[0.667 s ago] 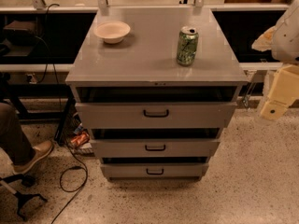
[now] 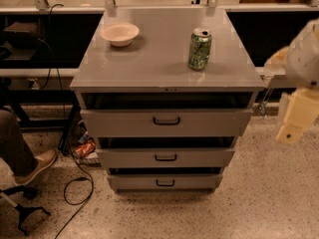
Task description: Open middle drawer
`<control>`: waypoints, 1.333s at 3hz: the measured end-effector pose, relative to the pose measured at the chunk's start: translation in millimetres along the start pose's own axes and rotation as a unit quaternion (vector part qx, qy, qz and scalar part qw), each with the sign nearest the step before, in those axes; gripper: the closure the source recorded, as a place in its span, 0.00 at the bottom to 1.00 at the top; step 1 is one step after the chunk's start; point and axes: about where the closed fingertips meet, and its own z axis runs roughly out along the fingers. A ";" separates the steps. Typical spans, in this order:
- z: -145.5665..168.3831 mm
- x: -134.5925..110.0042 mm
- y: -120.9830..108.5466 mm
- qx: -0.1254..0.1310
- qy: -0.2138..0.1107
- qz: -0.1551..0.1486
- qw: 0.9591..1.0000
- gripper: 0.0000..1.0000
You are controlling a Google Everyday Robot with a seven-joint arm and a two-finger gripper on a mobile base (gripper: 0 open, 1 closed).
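The grey metal cabinet point(image 2: 164, 59) has three drawers, each with a small black bar handle. The middle drawer point(image 2: 165, 158) has a mid-height front panel and its handle point(image 2: 165, 157) sits at the centre. It stands slightly out from the cabinet, with a dark gap above it. The taller top drawer point(image 2: 167, 122) and the thin bottom drawer point(image 2: 164, 182) are also slightly out. My gripper point(image 2: 296, 116) is cream-coloured and hangs at the right edge of the view. It is to the right of the cabinet higher than the cabinet top and touches nothing.
A pale bowl point(image 2: 119, 34) and a green can point(image 2: 200, 49) stand on the cabinet top. A seated person's leg and shoe point(image 2: 37, 166) are at the left, with a chair base point(image 2: 22, 208) and a black cable point(image 2: 75, 183) on the floor. Dark benches run behind.
My arm and gripper have dropped slightly at the right edge. The drawers, bowl and can have not moved.
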 end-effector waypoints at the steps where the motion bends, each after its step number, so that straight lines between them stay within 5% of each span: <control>1: 72.0 16.9 36.9 -0.059 -0.018 -0.008 0.998 0.00; 2: 148.0 23.8 78.6 -0.126 -0.040 -0.004 0.991 0.00; 3: 166.6 29.4 94.4 -0.147 -0.036 -0.002 0.988 0.00; 4: 162.0 28.0 90.9 -0.142 -0.036 -0.002 0.989 0.00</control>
